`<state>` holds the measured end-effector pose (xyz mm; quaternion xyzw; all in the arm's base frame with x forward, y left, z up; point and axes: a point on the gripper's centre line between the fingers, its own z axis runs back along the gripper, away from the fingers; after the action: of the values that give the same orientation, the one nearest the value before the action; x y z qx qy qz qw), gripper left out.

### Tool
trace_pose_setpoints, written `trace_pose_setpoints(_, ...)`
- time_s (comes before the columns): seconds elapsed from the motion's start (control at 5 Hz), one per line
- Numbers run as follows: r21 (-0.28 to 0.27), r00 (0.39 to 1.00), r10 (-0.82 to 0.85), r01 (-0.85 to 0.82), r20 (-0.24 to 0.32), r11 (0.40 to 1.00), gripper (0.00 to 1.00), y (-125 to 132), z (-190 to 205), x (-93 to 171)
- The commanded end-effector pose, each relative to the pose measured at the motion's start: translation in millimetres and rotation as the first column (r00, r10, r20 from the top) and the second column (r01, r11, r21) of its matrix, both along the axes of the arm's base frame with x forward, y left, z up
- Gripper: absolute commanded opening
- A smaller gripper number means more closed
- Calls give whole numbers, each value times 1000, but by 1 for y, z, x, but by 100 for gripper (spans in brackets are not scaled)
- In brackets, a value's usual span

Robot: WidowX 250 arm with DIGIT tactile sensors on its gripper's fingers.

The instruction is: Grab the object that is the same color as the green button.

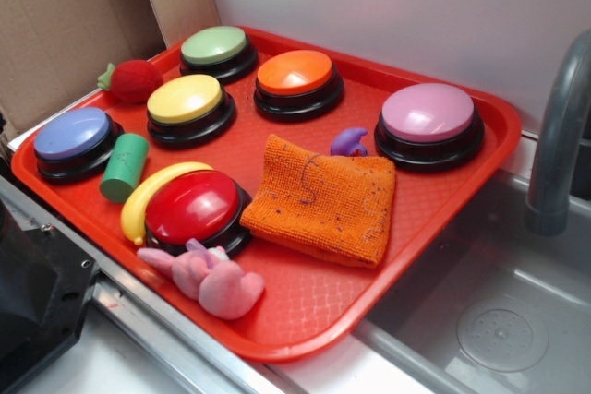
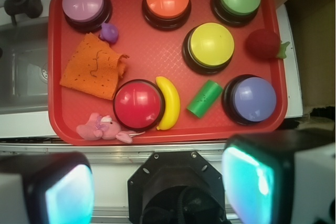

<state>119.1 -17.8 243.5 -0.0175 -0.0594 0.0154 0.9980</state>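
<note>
Beside a sink, the red tray (image 1: 480, 149) holds 6 buttons; the green cylinder (image 2: 205, 98) lies between yellow banana (image 2: 169, 102) and blue button (image 2: 254, 98). Only the wrist view shows the gripper (image 2: 157, 187) — fingers spread, empty.

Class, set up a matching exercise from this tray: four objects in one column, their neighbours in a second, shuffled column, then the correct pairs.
Objects:
1. green cylinder
2. banana
3. strawberry toy
4. purple figure

Neighbours:
A. curled against the red button
B. between the pink button and the orange cloth
C. just left of the blue button in the wrist view
D. right of the yellow button in the wrist view

Pairs: 1-C, 2-A, 3-D, 4-B
</note>
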Motion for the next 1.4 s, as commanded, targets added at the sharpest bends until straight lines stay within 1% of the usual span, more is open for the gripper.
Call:
trace_pose_setpoints(0.0,0,1000,0,0,0,1000,100,0,0,0)
trace_pose_setpoints(0.2,17,993,120,-120,-11,993,100,9,-11,9)
trace_pose_setpoints(0.4,-27,950,310,-311,-39,950,100,19,-31,14)
trace_pose_setpoints(0.6,-52,857,515,-515,-13,856,100,30,-58,20)
trace_pose_setpoints(0.8,-70,793,609,-609,-25,790,100,42,-85,24)
trace_pose_setpoints(1.0,-26,709,705,-705,-10,708,100,55,-124,28)
trace_pose_setpoints(1.2,3,663,748,-748,-31,663,100,67,-153,28)
